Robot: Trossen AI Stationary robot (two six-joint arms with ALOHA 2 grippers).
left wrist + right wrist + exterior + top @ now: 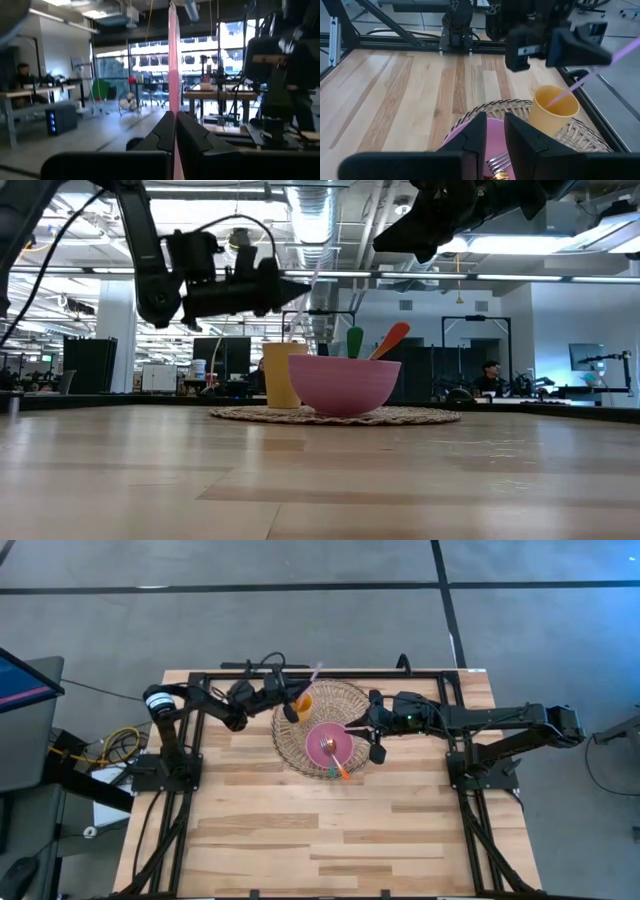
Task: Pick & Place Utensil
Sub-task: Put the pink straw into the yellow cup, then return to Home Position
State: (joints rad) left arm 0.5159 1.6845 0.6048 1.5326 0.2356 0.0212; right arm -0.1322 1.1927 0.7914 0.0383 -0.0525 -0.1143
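Centre of the overhead frame: a woven mat (355, 700) on the wooden surface (300, 830) carries a yellow cup (301, 703) and a pink bowl (328, 745) of utensils. The left gripper (291, 712), jaws pinched on a pale pink utensil (314, 674), holds it tilted over the cup, seemingly to drop it in. The right gripper (376, 730) hovers above the bowl, jaws narrowly apart, empty.

Overhead, table-level, two wrist-mounted views
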